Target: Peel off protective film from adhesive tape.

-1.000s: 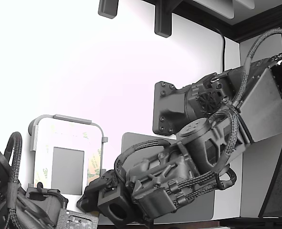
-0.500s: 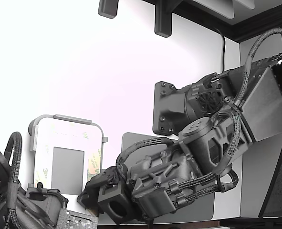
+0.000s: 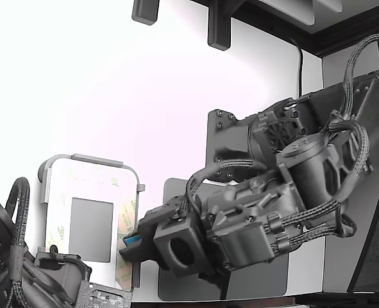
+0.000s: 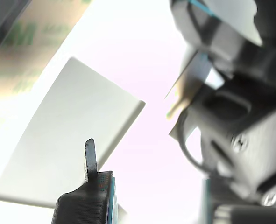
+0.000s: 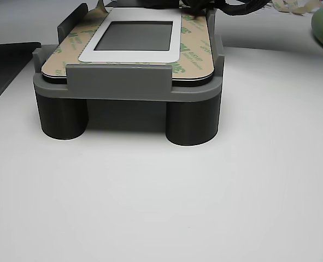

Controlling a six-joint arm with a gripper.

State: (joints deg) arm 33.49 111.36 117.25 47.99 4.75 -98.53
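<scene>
Yellowish protective film [image 3: 127, 221] lines the white panel's [image 3: 90, 176] edge on the exterior view's right; the fingers [image 3: 133, 246] have lifted from the panel's foot to beside it, grip state unclear. Wrist view: fingers [image 4: 142, 158] apart, nothing clearly between. Other view: film [image 5: 195, 43] mostly flat, curling up at the far end.

Green "3M" logos run along the film [image 5: 195, 41], the pale-yellow strip at the other view's right edge of the panel [image 5: 134, 54]; most are foreshortened and only partly legible. The strip [image 5: 68, 46] on the opposite edge carries the same green marks. In the wrist view a blurred green "M" shows on a strip [image 4: 28, 37] (probably the same logo).
</scene>
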